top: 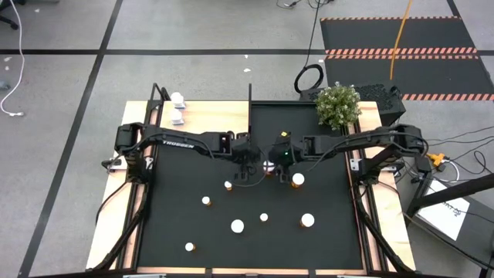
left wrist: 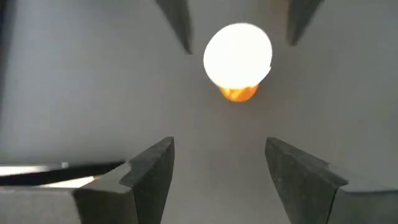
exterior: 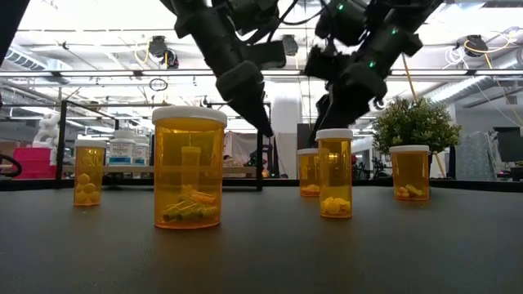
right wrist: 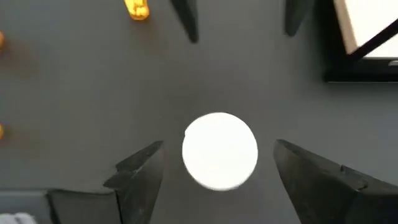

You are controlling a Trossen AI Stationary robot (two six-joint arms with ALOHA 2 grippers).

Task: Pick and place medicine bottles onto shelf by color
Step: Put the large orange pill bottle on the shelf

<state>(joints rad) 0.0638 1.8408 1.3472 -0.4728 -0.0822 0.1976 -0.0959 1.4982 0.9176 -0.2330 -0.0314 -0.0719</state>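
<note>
light: bright, even, from overhead ceiling lamps (exterior: 159,49) at 11 o'clock in the low view | glare: white round bottle cap (left wrist: 238,54) blown out in the left wrist view | shadows: soft, faint on the black mat worktop (top: 255,247) | blur: both wrist views soft, dark pincer fingers (right wrist: 140,171) unsharp

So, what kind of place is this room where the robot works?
Probably a robotics lab or workshop in an industrial hall: a grey concrete floor with black tape lines, hazard-striped floor mats, and exposed ceiling beams with lamps behind the black mat.
</note>
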